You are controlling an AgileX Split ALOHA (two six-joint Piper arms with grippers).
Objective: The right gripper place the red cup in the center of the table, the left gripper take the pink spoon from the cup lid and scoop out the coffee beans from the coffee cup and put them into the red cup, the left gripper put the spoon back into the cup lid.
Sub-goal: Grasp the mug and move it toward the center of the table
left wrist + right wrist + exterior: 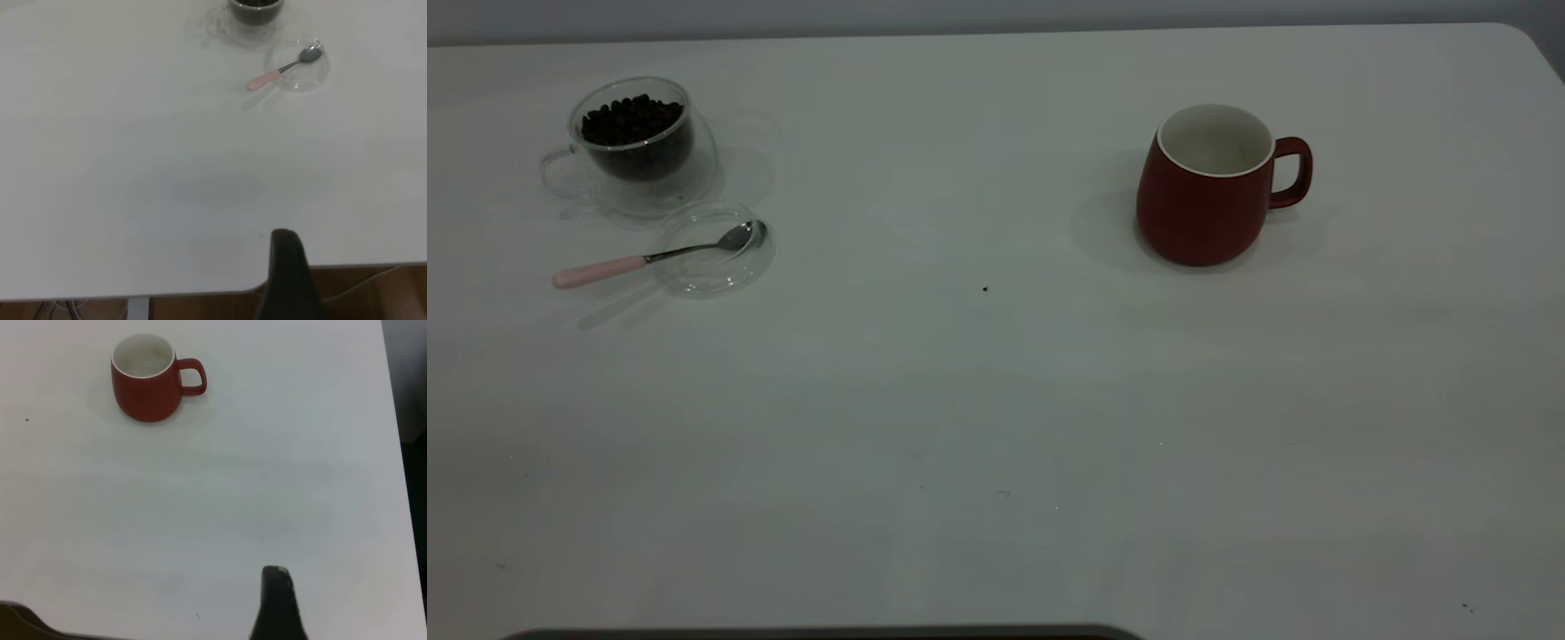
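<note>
The red cup (1205,191) stands upright at the right of the table (996,400), handle to the right, its white inside bare; the right wrist view shows the red cup (147,380) too. At the far left, the coffee cup (636,142) holds coffee beans (631,120). In front of it lies the cup lid (716,249), with the pink spoon (649,258) resting bowl-in-lid and its handle sticking out left. My left gripper (288,273) hangs at the table's near edge, far from the spoon (283,69) and lid (303,67). The right gripper (279,603) is well short of the red cup. Neither shows in the exterior view.
A tiny dark speck (985,288) lies near the table's middle. The tabletop ends in a rounded corner (1525,36) at the back right. A dark strip (827,633) runs along the front edge. Brown floor (373,293) shows past the table's near edge.
</note>
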